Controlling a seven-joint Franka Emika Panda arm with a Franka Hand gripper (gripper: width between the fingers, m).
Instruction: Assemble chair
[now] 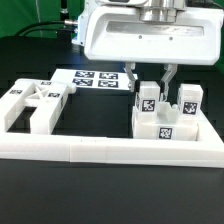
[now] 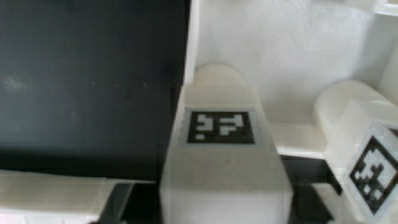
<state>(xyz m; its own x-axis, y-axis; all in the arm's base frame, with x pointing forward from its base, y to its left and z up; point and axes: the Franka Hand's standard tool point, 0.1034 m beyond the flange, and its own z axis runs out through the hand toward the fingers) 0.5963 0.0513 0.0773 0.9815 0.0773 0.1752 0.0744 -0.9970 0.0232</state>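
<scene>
Chair parts (image 1: 168, 125) stand bunched on the bench (image 1: 40, 195) against the rail (image 1: 100, 150) at the exterior view's right, likely so it squares them, and your tool (image 1: 149, 86) straddles one upright piece (image 1: 147, 100) from above, jaws narrow about it, though firm grip cannot be confirmed.

The white chair part (image 2: 222, 88) bears a black-and-white square tag (image 2: 221, 127) — the table (image 1: 110, 195) is black, the border rail (image 1: 110, 152) white.

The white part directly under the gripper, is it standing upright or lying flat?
Upright. The white part rises tall above the white blocks, flat end up, tag facing the exterior camera.
</scene>
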